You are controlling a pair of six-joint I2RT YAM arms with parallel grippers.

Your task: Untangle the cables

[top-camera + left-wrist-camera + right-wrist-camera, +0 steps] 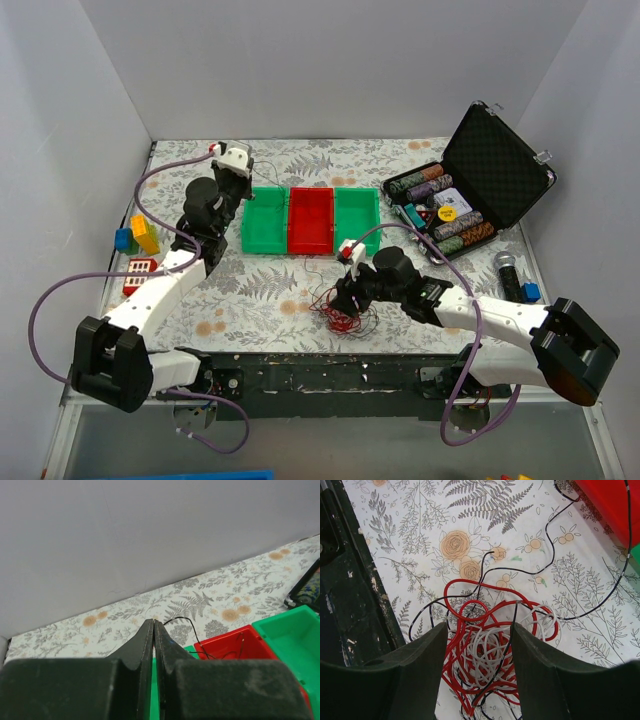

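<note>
The cables (pixel 490 650) are a fist-sized clump of thin red, white and black wires on the floral cloth near the front edge, also seen from above as the clump (pixel 343 312). My right gripper (pixel 479 628) is open and low over the clump, one finger on each side of it. A long black cable (pixel 547 562) runs from the clump toward the red bin (pixel 310 222). My left gripper (pixel 153 622) is shut at the back left, over the green bin (pixel 262 222). A thin black cable (pixel 192 627) comes out at its tip and arcs down into the red bin (pixel 252 642).
Three bins stand in a row at the back: green, red and green (pixel 357 215). An open case of poker chips (pixel 450 215) sits at the back right, with a microphone (pixel 508 270) in front of it. Toy blocks (pixel 140 238) lie at the left. The black front rail (pixel 355 580) is close to the clump.
</note>
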